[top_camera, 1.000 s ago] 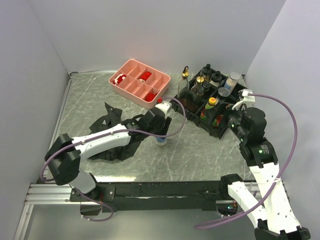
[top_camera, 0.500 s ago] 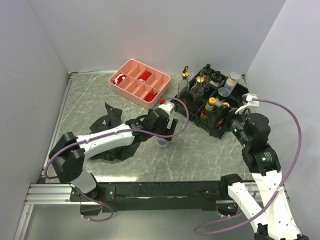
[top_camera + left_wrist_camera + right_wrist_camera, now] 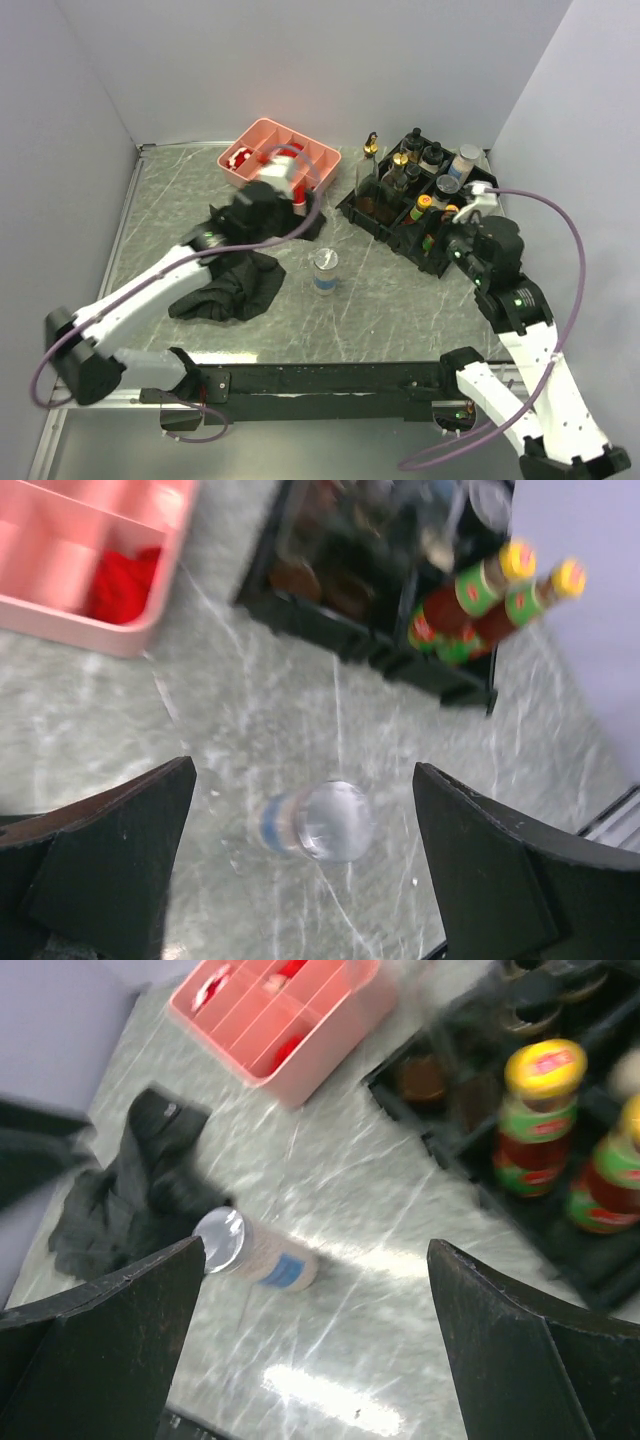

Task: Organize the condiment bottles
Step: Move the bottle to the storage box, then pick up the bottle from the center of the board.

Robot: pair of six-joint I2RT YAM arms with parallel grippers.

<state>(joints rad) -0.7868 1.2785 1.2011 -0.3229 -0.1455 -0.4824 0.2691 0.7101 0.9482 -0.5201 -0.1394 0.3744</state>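
Note:
A grey-lidded pale shaker (image 3: 325, 270) with a blue label stands alone on the marble table. My left gripper (image 3: 305, 218) hangs open, raised above and behind-left of it; in the left wrist view the shaker (image 3: 320, 820) sits far below the wide-apart jaws (image 3: 302, 780). The other condiment bottles stand in a black rack (image 3: 385, 235) at the back right, among them the yellow-capped sauce bottles (image 3: 470, 590). My right gripper (image 3: 447, 240) is open at the rack's near end, holding nothing. The right wrist view has the shaker (image 3: 255, 1250) to the left of the sauce bottles (image 3: 540, 1120).
A pink compartment tray (image 3: 320, 160) with red pieces sits at the back, partly behind my left wrist. A crumpled black cloth (image 3: 225, 285) lies left of the shaker. White walls close in the table on three sides.
My left gripper opened, let go of the shaker and pulled up and back-left toward the pink tray. The shaker stays standing on the table. The right arm shifted only slightly.

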